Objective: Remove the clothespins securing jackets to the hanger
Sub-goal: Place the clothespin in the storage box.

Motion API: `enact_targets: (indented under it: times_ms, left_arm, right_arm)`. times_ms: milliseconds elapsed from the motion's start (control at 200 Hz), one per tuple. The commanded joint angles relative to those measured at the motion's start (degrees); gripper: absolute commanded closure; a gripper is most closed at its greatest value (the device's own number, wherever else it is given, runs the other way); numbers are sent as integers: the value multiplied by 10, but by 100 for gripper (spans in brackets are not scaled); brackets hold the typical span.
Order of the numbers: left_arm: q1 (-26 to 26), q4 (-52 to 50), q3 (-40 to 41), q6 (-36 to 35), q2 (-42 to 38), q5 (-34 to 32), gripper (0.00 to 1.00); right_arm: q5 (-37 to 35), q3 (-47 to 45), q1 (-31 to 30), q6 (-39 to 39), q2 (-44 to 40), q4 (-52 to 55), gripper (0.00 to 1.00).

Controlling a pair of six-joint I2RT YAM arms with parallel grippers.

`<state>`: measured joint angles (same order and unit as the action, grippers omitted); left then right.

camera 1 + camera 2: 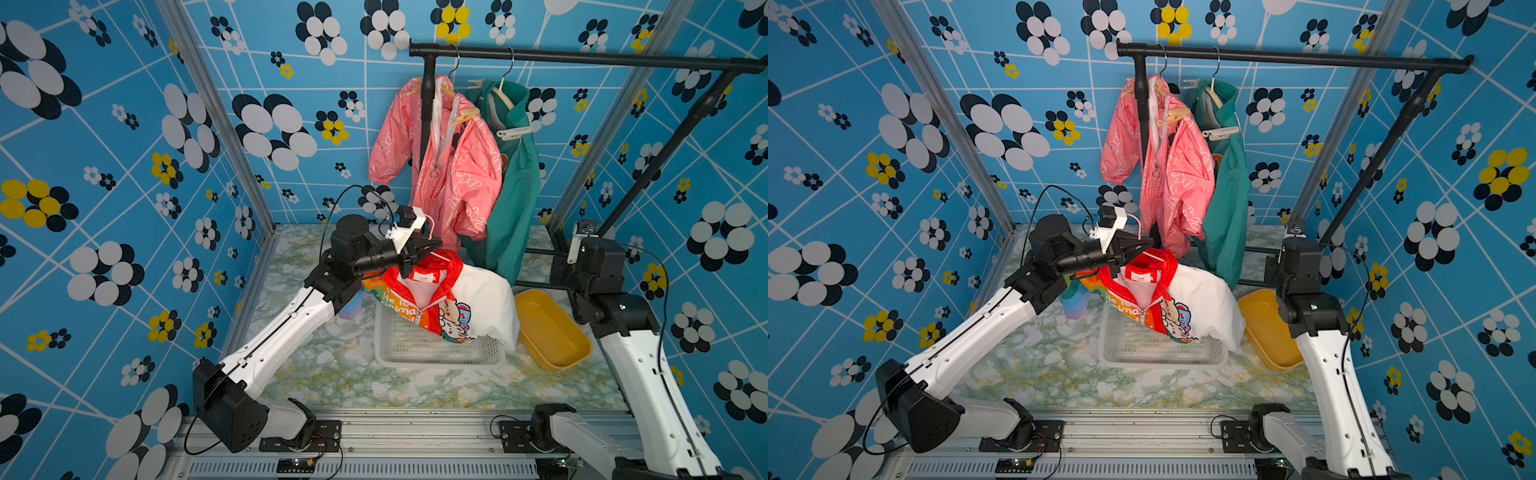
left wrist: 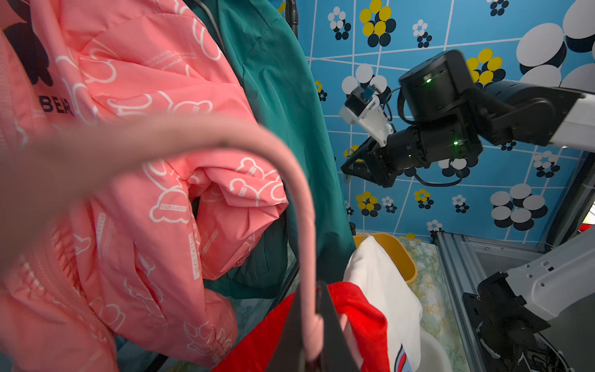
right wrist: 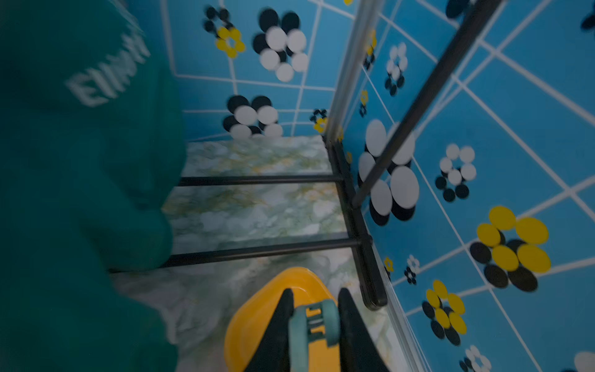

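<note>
**Both my pincers are full**

The big black rail (image 1: 582,56) stands over the marble table (image 1: 332,374). Two jackets hang from it on hangers, side by side and touching. One is the pink jacket (image 1: 453,174) with white bears on it. The other is the teal jacket (image 1: 519,187).

The white jacket (image 1: 478,303) with the red collar is down low in front of them. Its bottom part lies in the white basket (image 1: 415,349). One puffy white sleeve hangs over the basket's side, toward the yellow tub (image 1: 552,332). The tub sits on the table just beside the basket.

My left pincer (image 2: 311,309) is pinched tight on the pink hanger (image 2: 306,225), low down on its hook. The white jacket hangs from that hanger, and my pincer is right above the red collar.

My right pincer (image 3: 316,306) is clamped on the green clothespin (image 3: 314,328). I hold it up in the air over the yellow tub, with the teal jacket close beside me. My right wrist picture is blurry, but the little green clip shows between my two black fingers.

Two more clothespins show up on the rail. The tan clothespin (image 1: 463,114) bites the shoulder of the pink jacket. The grey-white clothespin (image 1: 514,132) bites the shoulder of the teal jacket.
</note>
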<state>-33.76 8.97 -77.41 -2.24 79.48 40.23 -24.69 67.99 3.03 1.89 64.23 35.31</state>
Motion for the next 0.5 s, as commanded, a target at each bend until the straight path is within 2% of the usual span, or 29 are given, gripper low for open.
enact_targets:
  times_ms: [0,145,235,255,320,340,500]
  left_arm:
    - [2,21,-8,-11,-7,-1,100]
    - [1,17,-4,-13,-11,-5,100]
    - [2,16,-1,-14,-11,-8,100]
    - [1,15,-1,-13,-11,-10,100]
    - [1,14,-3,-14,-8,-11,100]
    - [1,15,-3,-12,-7,-11,100]
    - [1,13,-17,-6,11,-2,100]
  right_arm:
    - [0,-31,53,83,72,48,95]
    - [48,-15,65,89,136,43,88]
    - [59,-6,65,89,141,37,56]
    - [64,-4,66,88,140,36,51]
    - [86,8,66,84,128,32,45]
    - [100,12,66,80,121,29,38]
    - [261,35,42,48,20,-14,36]
